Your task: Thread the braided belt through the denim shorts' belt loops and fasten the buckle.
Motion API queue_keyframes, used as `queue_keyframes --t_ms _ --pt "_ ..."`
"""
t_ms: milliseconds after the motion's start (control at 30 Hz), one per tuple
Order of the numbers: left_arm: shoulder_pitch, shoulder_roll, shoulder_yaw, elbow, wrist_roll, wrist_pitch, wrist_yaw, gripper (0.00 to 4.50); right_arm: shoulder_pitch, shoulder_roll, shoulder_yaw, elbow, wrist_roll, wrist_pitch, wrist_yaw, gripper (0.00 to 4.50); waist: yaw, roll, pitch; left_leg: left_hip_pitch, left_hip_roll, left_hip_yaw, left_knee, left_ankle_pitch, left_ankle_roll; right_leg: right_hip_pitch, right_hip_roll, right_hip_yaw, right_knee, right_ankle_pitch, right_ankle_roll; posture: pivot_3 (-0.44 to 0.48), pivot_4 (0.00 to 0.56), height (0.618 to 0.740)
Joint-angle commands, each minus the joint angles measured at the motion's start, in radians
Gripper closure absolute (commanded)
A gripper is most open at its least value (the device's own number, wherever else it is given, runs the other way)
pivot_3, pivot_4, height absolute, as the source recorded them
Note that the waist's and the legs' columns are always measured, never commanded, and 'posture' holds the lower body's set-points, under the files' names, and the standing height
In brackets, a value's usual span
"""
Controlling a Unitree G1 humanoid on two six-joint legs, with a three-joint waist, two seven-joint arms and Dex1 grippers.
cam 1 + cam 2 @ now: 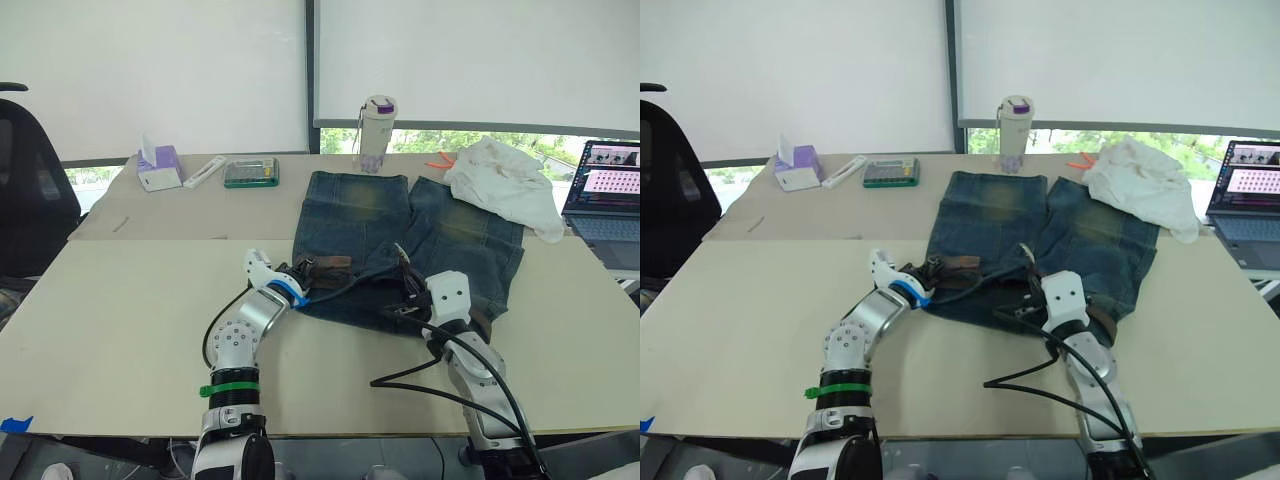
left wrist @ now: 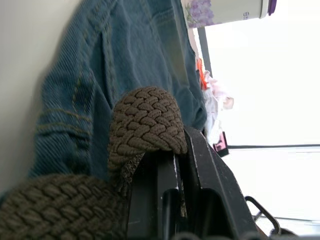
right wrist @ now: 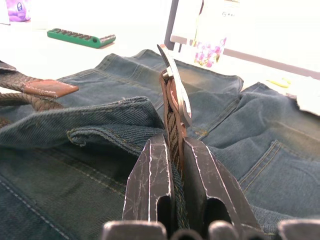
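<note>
The denim shorts (image 1: 455, 235) lie flat on the table, waistband nearest me and bunched at the middle. The braided belt (image 1: 325, 268) runs across that waistband, its brown leather tip (image 3: 50, 89) lying on the denim. My left gripper (image 1: 297, 275) is shut on a bent length of the belt (image 2: 147, 122) at the shorts' left edge. My right gripper (image 3: 172, 145) is shut on the strap just below the buckle (image 3: 176, 87), which stands upright above the fingers. The belt loops are hidden in the folded waistband.
A white cloth (image 1: 505, 185) lies at the shorts' far right corner, beside a laptop (image 1: 605, 200). A tumbler (image 1: 377, 130), a green case (image 1: 251, 172), a tissue box (image 1: 158, 168) and a white stick (image 1: 204, 171) stand at the back. Black cables (image 1: 420, 370) trail from my right arm.
</note>
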Motion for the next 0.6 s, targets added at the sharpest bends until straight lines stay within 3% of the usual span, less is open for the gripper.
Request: queue_keyframes --t_ms 33,167,200,267,567,600 --pt "-0.081 -0.140 -0.068 -0.032 -0.005 -0.008 -0.031 4.50 -0.005 -0.011 -0.007 -0.025 -0.008 -0.054 -0.002 4.48 -0.001 0.000 0.000 0.000 0.000 0.000 0.000 0.000 0.000 0.000 0.000 0.000 0.000 0.000 0.000 0.000 0.150 0.740" --pt "-0.074 -0.069 -0.133 -0.072 0.019 0.004 -0.118 4.50 0.009 -0.037 0.002 -0.031 -0.017 -0.030 0.021 4.48 0.000 0.000 0.000 0.000 0.000 0.000 0.000 0.001 -0.001 0.000 0.000 0.000 -0.001 0.000 0.000 0.000 0.150 0.740" --pt "-0.073 -0.059 -0.138 -0.078 0.020 0.010 -0.131 3.77 0.011 -0.039 0.003 -0.032 -0.016 -0.025 0.023 4.50 0.000 0.000 0.000 0.000 -0.001 0.000 0.000 0.001 -0.001 0.000 0.000 0.000 -0.001 0.000 0.000 0.000 0.150 0.740" --pt "-0.070 -0.028 -0.149 -0.089 0.046 0.010 -0.151 3.24 0.012 -0.044 0.002 -0.032 -0.016 -0.020 0.028 3.52 -0.001 0.000 0.000 0.000 -0.001 0.000 0.000 0.001 -0.002 0.000 0.000 0.000 -0.001 0.000 0.000 0.000 0.150 0.740" --pt "-0.048 0.013 -0.128 -0.097 0.079 0.037 -0.148 0.08 0.043 -0.178 -0.017 -0.117 0.077 0.136 0.219 0.34 -0.001 0.000 0.000 0.000 -0.001 0.000 0.000 0.001 -0.001 0.000 0.000 0.000 -0.002 0.000 0.000 0.000 0.150 0.740" --pt "-0.045 0.024 -0.133 -0.103 0.088 0.046 -0.153 0.00 0.055 -0.210 -0.024 -0.145 0.106 0.181 0.261 0.07 0.000 0.000 0.000 0.000 -0.001 0.000 0.000 0.001 -0.001 0.001 0.000 0.000 -0.002 0.000 0.000 0.000 0.150 0.740"
